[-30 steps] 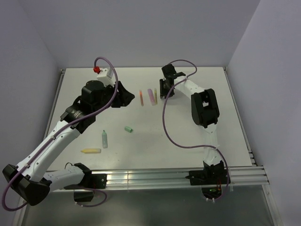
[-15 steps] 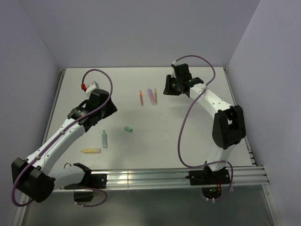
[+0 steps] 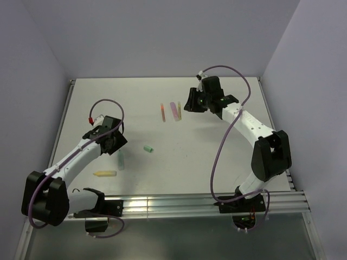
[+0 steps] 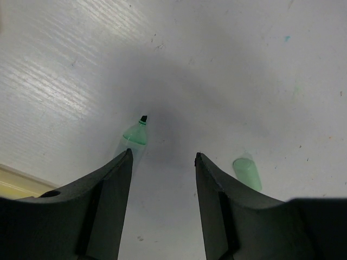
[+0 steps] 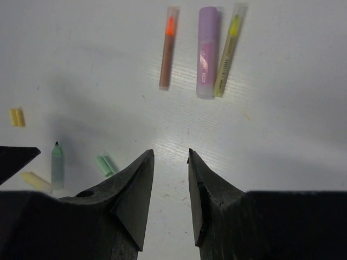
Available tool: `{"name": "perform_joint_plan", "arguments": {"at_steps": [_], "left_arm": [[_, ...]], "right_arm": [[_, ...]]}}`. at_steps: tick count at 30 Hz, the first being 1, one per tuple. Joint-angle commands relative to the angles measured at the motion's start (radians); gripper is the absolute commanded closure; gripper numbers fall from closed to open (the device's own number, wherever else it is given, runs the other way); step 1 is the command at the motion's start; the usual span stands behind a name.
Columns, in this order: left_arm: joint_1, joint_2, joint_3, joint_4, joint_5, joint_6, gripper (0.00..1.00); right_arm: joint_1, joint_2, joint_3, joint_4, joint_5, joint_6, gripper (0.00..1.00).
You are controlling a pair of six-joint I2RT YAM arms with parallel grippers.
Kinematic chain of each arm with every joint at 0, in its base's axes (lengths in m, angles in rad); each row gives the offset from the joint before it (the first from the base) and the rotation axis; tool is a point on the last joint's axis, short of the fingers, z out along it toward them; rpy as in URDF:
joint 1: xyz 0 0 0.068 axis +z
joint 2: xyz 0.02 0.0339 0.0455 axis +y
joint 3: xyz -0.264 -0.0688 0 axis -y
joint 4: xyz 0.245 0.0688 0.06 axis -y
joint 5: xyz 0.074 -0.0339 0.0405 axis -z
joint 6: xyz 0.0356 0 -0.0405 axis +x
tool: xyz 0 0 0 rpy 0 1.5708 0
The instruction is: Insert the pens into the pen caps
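Pen (image 4: 134, 142), mint green: likely light, rigid, slick; grip mid-barrel. Left claw (image 4: 162, 157) half open, empty; right claw (image 5: 171, 154) narrowly parted, empty.

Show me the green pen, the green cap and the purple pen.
green pen (image 4: 134, 138), left wrist view, body behind the dark tip
green cap (image 4: 247, 172), left wrist view, middle of the cap
purple pen (image 5: 207, 54), right wrist view, middle of the barrel

Bare table (image 4: 244, 65) between left jaws; green pen (image 4: 134, 142), green cap (image 4: 247, 173) flanking.
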Motion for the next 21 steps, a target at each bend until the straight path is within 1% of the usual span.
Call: {"name": "perform_joint_plan", "arguments": {"at_steps": [1,13,21], "left_arm": [[0.004,0.024,-0.001,0.033,0.005,-0.029,0.46],[0.016,0.065,-0.027,0.001,0.004,-0.087,0.45],[0.033,0.07,-0.064,0.024,0.033,-0.11,0.44]], "right_arm": [[0.006,-0.062,-0.009,0.055,-0.026,0.008,0.6],[0.006,-0.085,-0.019,0.067,-0.047,0.006,0.6],[0.006,-0.089,-0.023,0.07,-0.055,0.009,0.6]]}}
